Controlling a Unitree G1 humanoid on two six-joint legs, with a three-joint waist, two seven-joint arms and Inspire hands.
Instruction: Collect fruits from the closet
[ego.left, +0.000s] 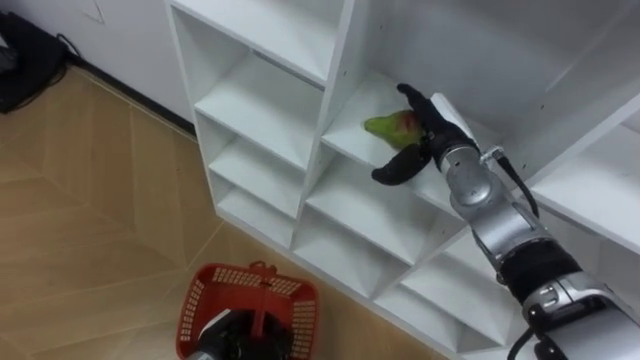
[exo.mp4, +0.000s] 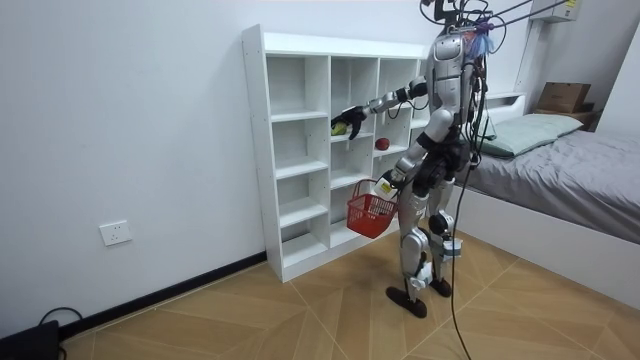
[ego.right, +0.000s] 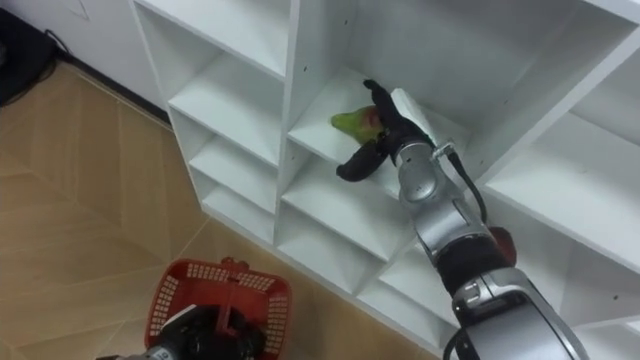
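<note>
The green-red fruit (ego.left: 388, 127) lies on a shelf of the closet (ego.left: 262, 105), in a middle compartment, close to its left divider and not far from the shelf's front edge. The right hand (ego.left: 432, 120) reaches in to it: the fingers (ego.left: 410, 98) are spread wide and lie over the fruit's far side, while the thumb (ego.left: 395, 168) hangs clear below, so nothing is gripped yet. Closing from here could nudge the rounded fruit forward off the edge, missing the red basket (ego.left: 200, 300), whose handle the left hand (ego.left: 228, 338) appears to clasp. A red fruit (exo.mp4: 382, 144) waits in a neighbouring compartment.
</note>
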